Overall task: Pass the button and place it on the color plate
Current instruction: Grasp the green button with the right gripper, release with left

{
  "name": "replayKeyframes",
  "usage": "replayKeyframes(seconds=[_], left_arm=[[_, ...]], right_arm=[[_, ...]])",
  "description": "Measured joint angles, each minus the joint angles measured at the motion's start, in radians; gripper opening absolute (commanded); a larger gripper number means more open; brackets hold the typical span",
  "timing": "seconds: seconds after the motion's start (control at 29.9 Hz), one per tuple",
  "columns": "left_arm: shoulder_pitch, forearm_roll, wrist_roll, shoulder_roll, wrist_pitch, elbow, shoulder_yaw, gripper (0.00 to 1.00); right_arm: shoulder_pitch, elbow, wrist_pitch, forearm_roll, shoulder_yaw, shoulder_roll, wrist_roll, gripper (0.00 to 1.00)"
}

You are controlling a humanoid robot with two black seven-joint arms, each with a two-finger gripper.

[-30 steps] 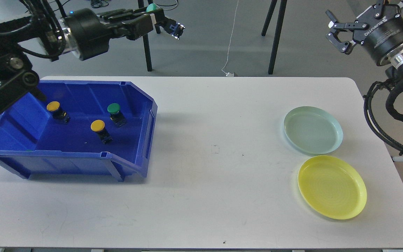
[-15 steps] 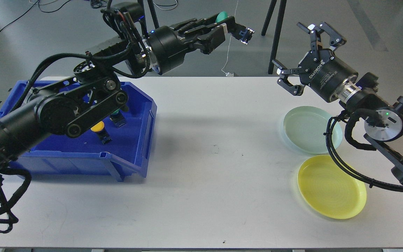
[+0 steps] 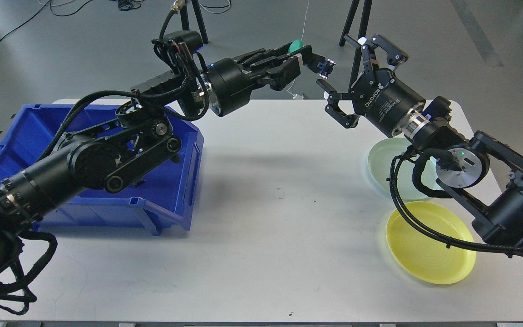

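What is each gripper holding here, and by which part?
The left gripper holds a green-capped push button, clamped around its middle, green cap up and dark base end toward the right gripper, which is open and empty.

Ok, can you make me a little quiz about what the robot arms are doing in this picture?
1. True or false: the right gripper is open.
2. What colour is the cap of the button held by the left gripper? A red, B green, C yellow
3. Fill in: the yellow plate sits on the white ____.

Key: 1 true. 2 B. 3 table.
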Motion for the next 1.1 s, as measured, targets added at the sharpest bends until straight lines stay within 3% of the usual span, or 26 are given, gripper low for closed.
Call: replayKeyframes(seconds=[0.3, 0.57, 0.7, 0.8, 0.97, 1.1], left_arm=[[0.000, 0.000, 0.002, -0.002, 0.000, 0.001, 0.000, 0.33], [0.000, 0.000, 0.001, 0.000, -0.001, 0.000, 0.000, 0.35], [0.000, 0.000, -0.001, 0.000, -0.004, 0.000, 0.001, 0.63], [0.000, -0.001, -0.002, -0.001, -0.004, -0.003, 0.000, 0.76], [0.001, -0.012, -0.005, -0.002, -0.001, -0.006, -0.009, 0.87], [0.001, -0.047, -0.021, 0.001, 0.001, -0.008, -0.024, 0.89]], right_arm=[[0.002, -0.001, 0.008, -0.043, -0.005, 0.016, 0.000, 0.30], [0.003, -0.002, 0.009, -0.053, -0.006, 0.017, -0.002, 0.21], [0.004, -0.002, 0.009, -0.054, -0.004, 0.018, -0.003, 0.21], [0.006, -0.002, 0.009, -0.054, 0.000, 0.018, -0.002, 0.21], [0.006, 0.001, 0.010, -0.054, 0.002, 0.003, -0.002, 0.21], [-0.002, 0.004, 0.011, -0.055, 0.002, -0.032, -0.001, 0.21]])
